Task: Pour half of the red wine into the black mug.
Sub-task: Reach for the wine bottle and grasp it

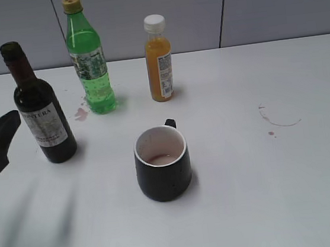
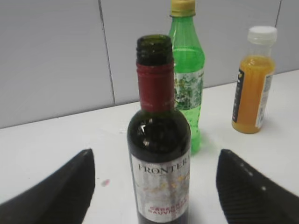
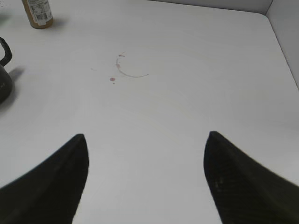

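On the white worktop [image 1: 292,192], the red wine [image 1: 41,111] stands upright and uncapped at the left, the spread left gripper [image 2: 154,186] just beside it with its jaws apart on either side, not touching. Behind stand a green plastic bottle [image 1: 89,63] and a smaller orange juice bottle [image 1: 159,58]. Near the middle sits the black mug [image 1: 162,162], well apart from the wine. Farther right, the right gripper [image 3: 145,182] hangs spread over bare worktop marked by a faint red ring stain [image 1: 279,119].
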Available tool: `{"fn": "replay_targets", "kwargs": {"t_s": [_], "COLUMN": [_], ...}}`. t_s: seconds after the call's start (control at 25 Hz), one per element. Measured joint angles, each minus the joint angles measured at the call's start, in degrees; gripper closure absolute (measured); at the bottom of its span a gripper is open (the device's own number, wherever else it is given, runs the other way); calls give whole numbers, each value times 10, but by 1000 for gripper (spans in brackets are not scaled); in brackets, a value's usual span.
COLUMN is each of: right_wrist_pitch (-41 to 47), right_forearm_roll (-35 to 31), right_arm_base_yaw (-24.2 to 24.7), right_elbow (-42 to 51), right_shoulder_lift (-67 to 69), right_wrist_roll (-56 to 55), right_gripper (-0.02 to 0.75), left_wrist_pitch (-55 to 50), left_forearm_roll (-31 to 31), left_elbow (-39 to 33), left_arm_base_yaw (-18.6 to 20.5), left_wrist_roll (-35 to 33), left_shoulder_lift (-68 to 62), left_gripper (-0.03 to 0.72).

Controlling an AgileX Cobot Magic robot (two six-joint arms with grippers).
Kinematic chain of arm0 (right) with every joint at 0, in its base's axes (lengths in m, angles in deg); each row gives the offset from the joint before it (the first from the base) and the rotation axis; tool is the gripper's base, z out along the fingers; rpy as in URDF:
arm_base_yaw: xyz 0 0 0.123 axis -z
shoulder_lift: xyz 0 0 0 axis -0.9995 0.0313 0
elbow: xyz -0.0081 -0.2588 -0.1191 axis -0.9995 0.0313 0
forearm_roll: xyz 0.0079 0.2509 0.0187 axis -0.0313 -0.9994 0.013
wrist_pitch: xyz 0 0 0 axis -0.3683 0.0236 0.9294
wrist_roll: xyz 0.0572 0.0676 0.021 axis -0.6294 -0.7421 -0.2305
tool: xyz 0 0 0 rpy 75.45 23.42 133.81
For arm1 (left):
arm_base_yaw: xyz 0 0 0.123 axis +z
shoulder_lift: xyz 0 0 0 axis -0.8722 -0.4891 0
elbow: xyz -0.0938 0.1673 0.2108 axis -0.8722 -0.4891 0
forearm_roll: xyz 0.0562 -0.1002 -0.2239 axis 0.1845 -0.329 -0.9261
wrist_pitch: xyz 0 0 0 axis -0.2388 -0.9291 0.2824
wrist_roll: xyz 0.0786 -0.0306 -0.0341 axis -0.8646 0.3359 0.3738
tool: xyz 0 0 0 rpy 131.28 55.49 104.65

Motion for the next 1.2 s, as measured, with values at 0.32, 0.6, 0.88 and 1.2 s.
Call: {"fn": "replay_targets", "kwargs": {"t_s": [0.32,0.6,0.88,1.2], "right_wrist_pitch": [0,-1,-1,-1], "right_forearm_roll": [0,0,0,0], "right_arm_base_yaw": [0,0,0,0], "right_elbow": [0,0,0,0], "right_shoulder_lift": [0,0,0,0], "right_wrist_roll": [0,0,0,0], "right_gripper": [155,155,155,155], "left_wrist_pitch": [178,222,225,228], "left_forearm_roll": [53,24,22,22], "left_elbow": [2,1,28,78], "left_arm_base_yaw": [0,0,0,0], "left_wrist_roll": [75,105,106,106], "left_shoulder_lift": [-169,-287,-322,-356], "left_gripper": [32,-4,-5,-5]}}
